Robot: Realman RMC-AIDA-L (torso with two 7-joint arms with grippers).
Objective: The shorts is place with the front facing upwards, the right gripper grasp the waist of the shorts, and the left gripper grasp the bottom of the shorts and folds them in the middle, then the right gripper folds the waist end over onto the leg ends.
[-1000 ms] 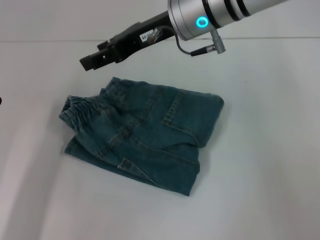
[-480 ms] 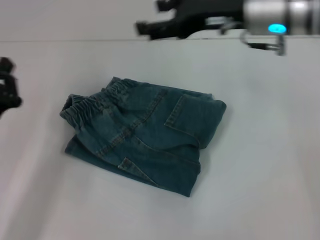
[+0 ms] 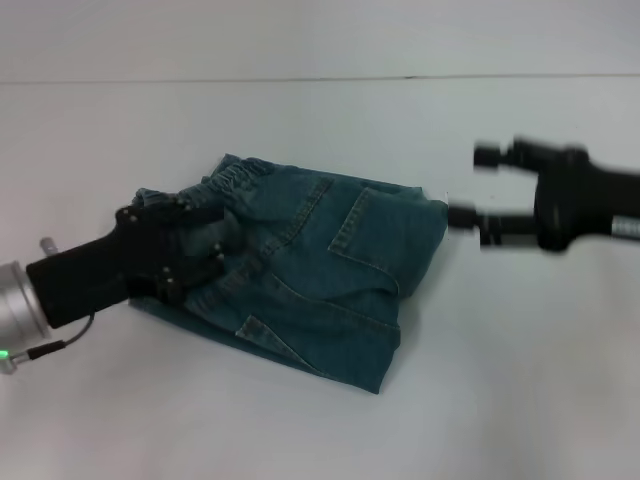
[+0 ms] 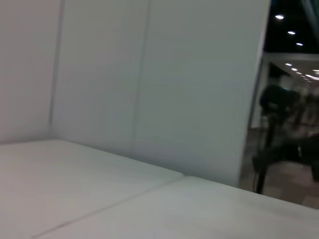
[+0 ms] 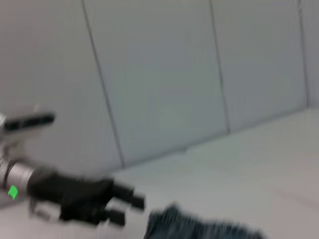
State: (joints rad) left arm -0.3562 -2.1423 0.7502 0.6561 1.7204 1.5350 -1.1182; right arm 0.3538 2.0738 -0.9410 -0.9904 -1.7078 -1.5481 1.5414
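The blue denim shorts (image 3: 330, 270) lie folded in a rough rectangle mid-table, also low in the right wrist view as the shorts (image 5: 199, 229). Their gathered waist (image 3: 235, 175) bunches at the left and far-left corner. My left gripper (image 3: 215, 238), on its silver wrist, reaches in from the left. It is open, with its fingers spread over the waist end and denim between them. It shows as the left gripper (image 5: 128, 209) in the right wrist view too. My right gripper (image 3: 475, 187) hovers open just off the shorts' right edge, touching nothing. I cannot pick out the leg hems.
The white table (image 3: 520, 380) carries only the shorts. A seam line (image 3: 400, 78) crosses its far side. White wall panels (image 4: 149, 74) stand behind the table, and a dark room (image 4: 294, 99) opens beyond them.
The silver-wristed gripper came in from the left edge and now sits at the left over the waist end. The black gripper now hovers at the right. The shorts have not moved.
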